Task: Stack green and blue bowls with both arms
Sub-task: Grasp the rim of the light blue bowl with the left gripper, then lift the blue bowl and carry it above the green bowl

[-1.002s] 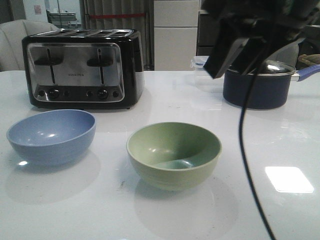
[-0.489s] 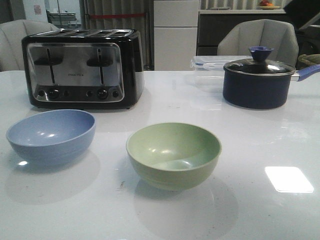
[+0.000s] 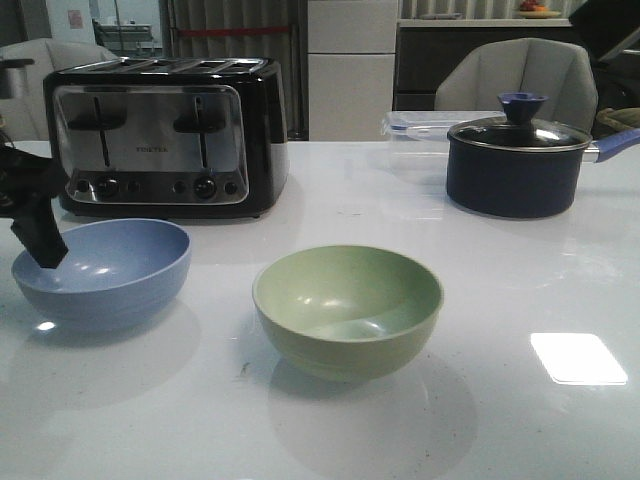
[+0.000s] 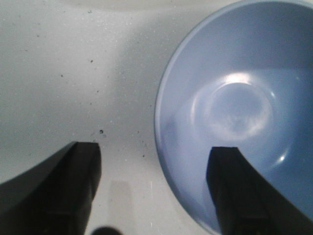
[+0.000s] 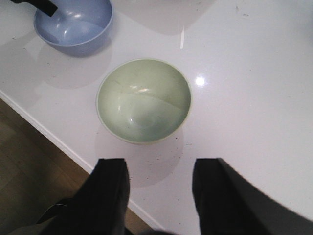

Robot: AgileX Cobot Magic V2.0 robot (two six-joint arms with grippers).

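Observation:
The blue bowl point(image 3: 100, 270) sits upright at the left of the white table, and the green bowl point(image 3: 348, 310) stands upright in the middle. My left gripper point(image 3: 45, 250) comes in from the far left edge at the blue bowl's left rim. In the left wrist view this gripper point(image 4: 155, 149) is open and straddles the rim of the blue bowl point(image 4: 234, 107), one finger point(image 4: 239, 191) over the inside and the other outside over the table. My right gripper point(image 5: 159, 164) is open and empty, high above the table's near edge, with the green bowl point(image 5: 143, 100) ahead of it.
A black and chrome toaster point(image 3: 165, 135) stands behind the blue bowl. At the back right are a dark navy lidded pot point(image 3: 515, 165) and a clear plastic box point(image 3: 415, 135). The right wrist view shows the table edge and brown floor point(image 5: 29, 166).
The right arm and its cable, across the upper right of the front view a second ago, have left that view, except for a dark part of the gripper in the top right corner. My left gripper has come in at the blue bowl's left rim.

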